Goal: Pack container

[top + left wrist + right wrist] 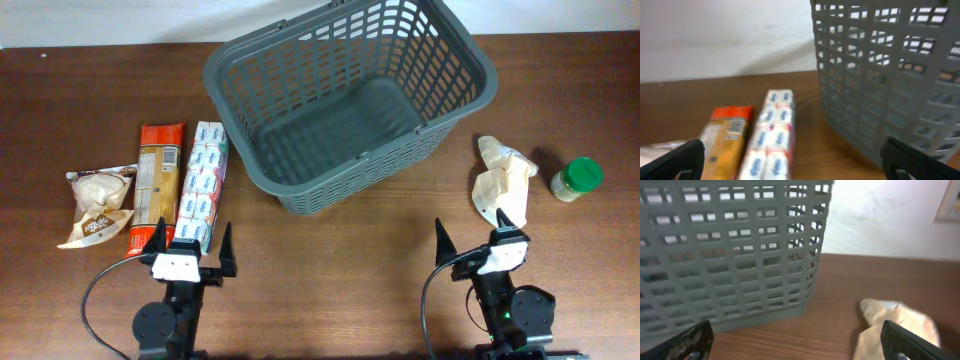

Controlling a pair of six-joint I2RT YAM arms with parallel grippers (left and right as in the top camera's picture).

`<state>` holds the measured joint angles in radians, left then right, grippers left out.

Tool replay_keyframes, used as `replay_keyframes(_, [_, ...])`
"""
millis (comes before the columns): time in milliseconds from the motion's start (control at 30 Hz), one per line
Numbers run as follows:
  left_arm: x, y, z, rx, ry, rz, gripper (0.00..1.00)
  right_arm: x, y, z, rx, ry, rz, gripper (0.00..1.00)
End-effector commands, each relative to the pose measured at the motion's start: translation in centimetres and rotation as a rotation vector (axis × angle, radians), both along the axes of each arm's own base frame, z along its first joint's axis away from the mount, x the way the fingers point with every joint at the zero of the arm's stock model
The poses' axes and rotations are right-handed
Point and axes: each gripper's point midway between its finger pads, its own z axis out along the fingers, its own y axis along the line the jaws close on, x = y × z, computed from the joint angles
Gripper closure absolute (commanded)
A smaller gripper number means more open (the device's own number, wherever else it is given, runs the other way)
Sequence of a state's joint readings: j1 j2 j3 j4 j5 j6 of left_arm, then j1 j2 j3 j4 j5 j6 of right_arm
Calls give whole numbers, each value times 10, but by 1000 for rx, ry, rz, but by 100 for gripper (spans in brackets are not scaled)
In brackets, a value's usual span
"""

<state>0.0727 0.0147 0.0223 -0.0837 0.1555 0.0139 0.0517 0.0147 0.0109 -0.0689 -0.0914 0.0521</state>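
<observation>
At the near table edge both arms sit parked, left jaws and right jaws spread wide apart, nothing between them, likely a ready pose so either side can go straight for a grocery. Just past the left jaws, three items lie flat, side by side on the brown wooden table (330, 250): a long white multipack with blue and red print (200, 185) closest to centre, a long orange-and-red printed packet (157, 185) touching or nearly touching its left side, then a clear bag of beige contents with a dark label (98, 205) furthest left. Long sides run away from the arm, probably so the jaws can span the narrow width. Just past the right jaws lies a crumpled cream soft pouch (503, 180), one fingertip overlapping it from above; contact can't be told. A small glass jar with a green lid (577, 178) stands upright just beside it, further right. Beyond and between the two groups sits the large dark grey lattice-sided plastic basket (300, 185), mouth up, turned at an angle, floor bare, so nothing is packed yet. Its central spot looks chosen so both arms can reach it. Handles seem folded down, keeping the opening clear. White wall behind.
</observation>
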Motion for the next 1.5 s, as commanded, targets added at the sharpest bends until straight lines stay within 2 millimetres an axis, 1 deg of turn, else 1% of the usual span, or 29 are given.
replay_keyframes(0, [-10,-7,32,-149,-1,-28,1,-4,4,14,284,31,11,1])
replay_keyframes(67, [-20,-4,52,-151,42,-2,1,-14,18,33,291,55,91,1])
replay_keyframes(100, [-23,-4,56,-153,66,0,1,-16,18,35,290,71,88,1])
replay_keyframes(167, [-30,-5,67,-158,148,5,1,-28,15,49,191,128,74,1])
replay_keyframes(200, [-32,-5,73,-163,210,10,1,-35,5,65,109,170,23,1])
replay_keyframes(233, [-30,-5,80,-166,245,12,1,-37,1,72,93,182,0,1])
replay_keyframes(267, [-27,-4,89,-167,270,14,1,-39,-7,86,72,206,-43,1])
replay_keyframes(333, [-18,-4,107,-170,310,16,1,-37,-12,106,60,236,-70,1])
replay_keyframes(367, [-14,-4,113,-171,325,17,1,-34,-12,117,54,256,-69,1])
replay_keyframes(467, [4,-3,135,-151,407,12,1,-22,-11,135,45,343,-72,1])
replay_keyframes(567, [21,-1,149,-59,481,-14,1,-8,-8,143,40,454,-63,1])
replay_keyframes(633, [38,-2,164,-21,515,-37,1,-2,9,138,66,582,28,1])
replay_keyframes(667, [42,-2,170,-24,518,-39,1,1,12,135,69,620,39,1])
replay_keyframes(800, [46,-21,176,-63,514,-153,1,13,20,125,72,709,88,1])
replay_keyframes(933, [44,-23,173,-71,528,-158,1,20,19,128,71,764,77,1])
replay_keyframes(1000, [43,-23,174,-73,527,-160,1,28,16,142,60,787,54,1])
replay_keyframes(1033, [43,-23,176,-72,525,-160,1,30,15,149,58,791,50,5])
replay_keyframes(1067, [42,-23,180,-71,521,-160,1,36,15,164,57,786,47,11])
replay_keyframes(1100, [39,-24,186,-70,514,-163,1,39,15,175,57,775,48,14])
replay_keyframes(1133, [36,-26,192,-67,510,-169,5,43,15,188,57,756,48,21])
replay_keyframes(1167, [32,-29,196,-65,511,-179,20,47,15,198,57,736,49,26])
replay_keyframes(1200, [29,-33,199,-63,518,-191,39,50,15,207,58,715,50,34])
replay_keyframes(1233, [24,-37,201,-60,530,-204,59,53,15,216,58,692,50,51])
replay_keyframes(1267, [21,-41,200,-59,545,-219,67,56,15,220,57,680,47,65])
replay_keyframes(1300, [16,-45,199,-56,562,-235,72,59,15,226,56,662,45,75])
replay_keyframes(1333, [11,-50,198,-52,582,-254,75,63,15,228,56,651,46,82])
replay_keyframes(1367, [6,-56,196,-48,600,-276,83,65,15,229,57,646,46,85])
replay_keyframes(1400, [0,-64,195,-43,618,-306,98,70,15,226,61,653,43,93])
replay_keyframes(1467, [-3,-72,195,-73,634,-320,98,75,15,222,87,671,31,96])
